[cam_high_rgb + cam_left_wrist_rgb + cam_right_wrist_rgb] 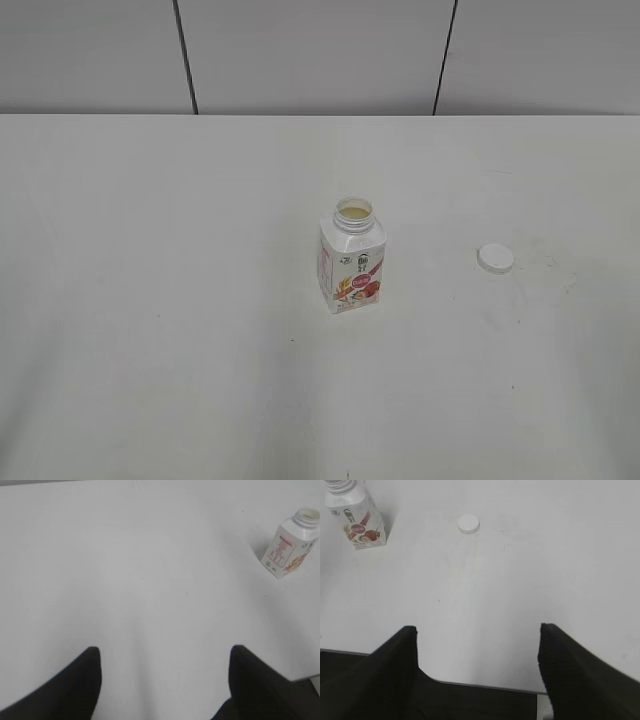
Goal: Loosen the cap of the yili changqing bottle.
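The yili changqing bottle point(352, 260) stands upright in the middle of the white table, its neck open with no cap on it. It also shows in the left wrist view point(290, 550) and the right wrist view point(354, 519). The white cap point(495, 258) lies flat on the table to the bottle's right, also in the right wrist view point(468, 524). My left gripper point(164, 652) is open and empty, well back from the bottle. My right gripper point(477, 629) is open and empty near the table's front edge. Neither gripper shows in the exterior view.
The white table point(150, 300) reaches back to a grey panelled wall point(310, 55). The table's front edge point(485, 686) runs just under the right gripper.
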